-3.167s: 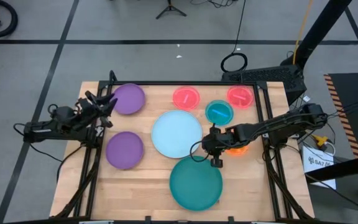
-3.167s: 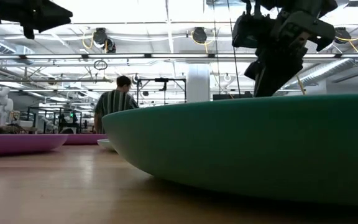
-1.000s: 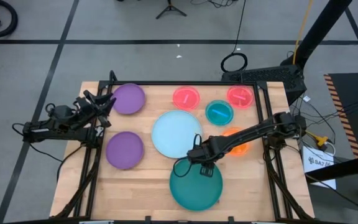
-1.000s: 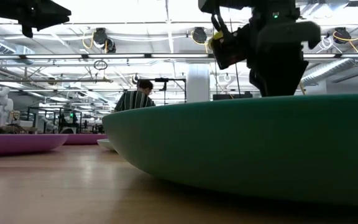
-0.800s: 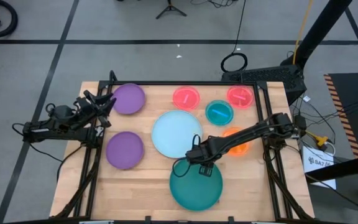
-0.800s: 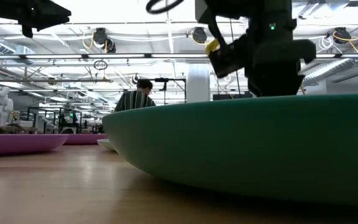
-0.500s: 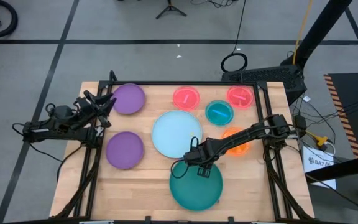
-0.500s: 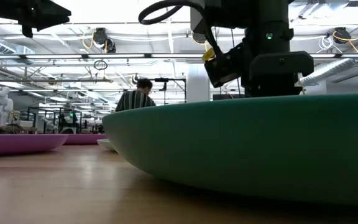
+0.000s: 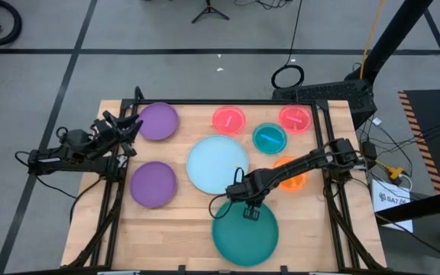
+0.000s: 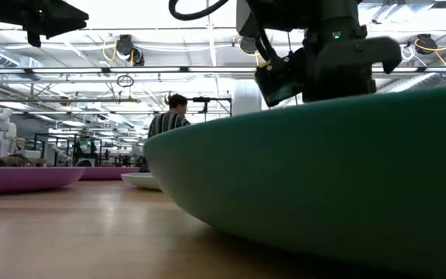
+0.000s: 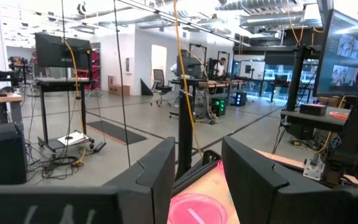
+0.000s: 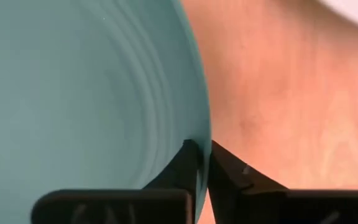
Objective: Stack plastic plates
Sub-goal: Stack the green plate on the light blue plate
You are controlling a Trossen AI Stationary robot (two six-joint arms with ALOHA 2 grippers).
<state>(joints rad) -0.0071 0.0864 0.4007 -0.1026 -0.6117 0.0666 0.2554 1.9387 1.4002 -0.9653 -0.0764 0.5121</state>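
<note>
The large teal plate (image 9: 244,233) lies near the table's near edge and fills the low view (image 10: 324,178). My right gripper (image 9: 247,205) stands at its far rim, shut on it, and shows close up in the right wrist view (image 12: 202,146). The large light blue plate (image 9: 217,163) sits flat mid-table. Two purple plates (image 9: 158,121) (image 9: 153,183) lie on the left. Two pink plates (image 9: 228,120) (image 9: 296,118) and a small blue plate (image 9: 270,138) lie at the far side. The orange plate (image 9: 290,174) is partly hidden under the right arm. My left gripper (image 9: 132,126) waits open by the far purple plate. My right gripper pinches the teal plate's far rim (image 12: 205,124) between its two fingers, one finger (image 12: 188,158) inside the dish and the other (image 12: 225,165) outside over the wood. It comes from above, pointing down. In the low view the plate looks tilted, its near part on the table.
Bare wood lies along the near edge (image 9: 166,237) left of the teal plate. A metal frame (image 9: 327,153) borders the table on both sides. A person (image 10: 169,116) stands in the room behind. The left wrist view shows a pink plate (image 11: 201,208) beyond the fingers.
My right gripper has moved slightly toward the table's left and near edges and come down onto the teal plate's far rim. The teal plate has slid a little toward the near edge and now looks tipped in the low view, looming larger.
</note>
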